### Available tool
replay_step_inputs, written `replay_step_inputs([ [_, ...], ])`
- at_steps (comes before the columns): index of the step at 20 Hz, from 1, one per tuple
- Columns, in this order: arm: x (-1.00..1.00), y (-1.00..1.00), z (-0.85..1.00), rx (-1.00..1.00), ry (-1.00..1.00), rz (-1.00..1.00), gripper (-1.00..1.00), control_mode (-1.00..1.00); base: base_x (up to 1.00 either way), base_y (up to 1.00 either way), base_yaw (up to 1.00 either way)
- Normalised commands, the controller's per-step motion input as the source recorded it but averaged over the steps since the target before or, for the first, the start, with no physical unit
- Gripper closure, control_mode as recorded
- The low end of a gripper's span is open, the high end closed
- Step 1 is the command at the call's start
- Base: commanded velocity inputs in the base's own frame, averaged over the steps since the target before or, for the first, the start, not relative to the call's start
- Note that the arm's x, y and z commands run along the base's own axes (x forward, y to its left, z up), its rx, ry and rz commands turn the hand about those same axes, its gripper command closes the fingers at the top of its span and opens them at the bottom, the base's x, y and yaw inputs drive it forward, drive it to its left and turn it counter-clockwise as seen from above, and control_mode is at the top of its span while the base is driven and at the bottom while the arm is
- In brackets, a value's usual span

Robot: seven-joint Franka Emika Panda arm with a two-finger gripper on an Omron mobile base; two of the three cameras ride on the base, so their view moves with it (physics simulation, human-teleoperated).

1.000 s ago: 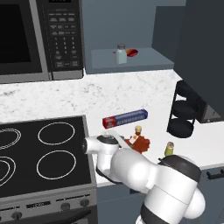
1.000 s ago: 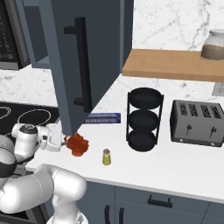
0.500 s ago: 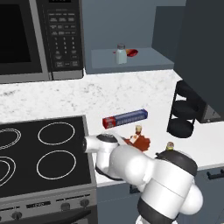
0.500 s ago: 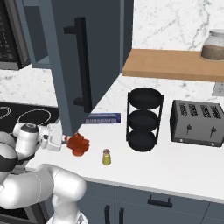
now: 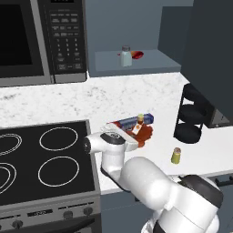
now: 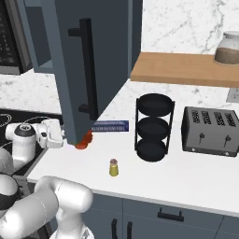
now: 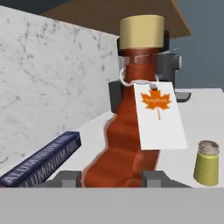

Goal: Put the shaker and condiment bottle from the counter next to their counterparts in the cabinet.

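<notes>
The red-brown ribbed condiment bottle (image 7: pixel 127 140), with a tan cap and a white maple-leaf tag, stands between my fingertips (image 7: pixel 70 178). My gripper (image 7: pixel 113 179) is shut on its lower body. In the left base view the bottle (image 5: pixel 143 130) is held by the gripper (image 5: pixel 133 139) over the white counter (image 5: pixel 68 104), just right of the stove. The small yellow shaker (image 5: pixel 176 155) (image 6: pixel 113 168) (image 7: pixel 206 162) stands upright on the counter to the bottle's right. On the cabinet shelf (image 5: pixel 154 63) are the pale shaker (image 5: pixel 125 56) and a small red-orange item (image 5: pixel 137 55).
A blue foil box (image 5: pixel 132 122) lies just behind the bottle. A black tiered rack (image 6: pixel 154 122), a toaster (image 6: pixel 212 130) and a wooden shelf (image 6: pixel 186 70) with a jar (image 6: pixel 228 48) are to the right. The open cabinet door (image 6: pixel 93 70) hangs above the bottle. Microwave (image 5: pixel 41 41) and stove (image 5: pixel 41 159) are left.
The jaws have closed on the bottle since a second ago. The bottle and the hand now sit a little higher in both base views. The shaker has not moved.
</notes>
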Motion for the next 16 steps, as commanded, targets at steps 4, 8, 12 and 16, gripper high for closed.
replay_step_inputs([
  [4,-0.03,-0.13,0.97,0.06,0.15,0.35,1.0,-1.0,0.0,0.0,0.0],
  [8,-0.03,-0.06,0.99,0.02,0.25,0.23,1.0,-1.0,0.0,0.0,0.0],
  [12,-0.01,0.0,0.87,0.0,0.22,0.2,1.0,-1.0,0.0,0.0,0.0],
  [16,0.0,0.0,0.77,-0.01,0.1,0.23,1.0,-1.0,0.0,0.0,0.0],
])
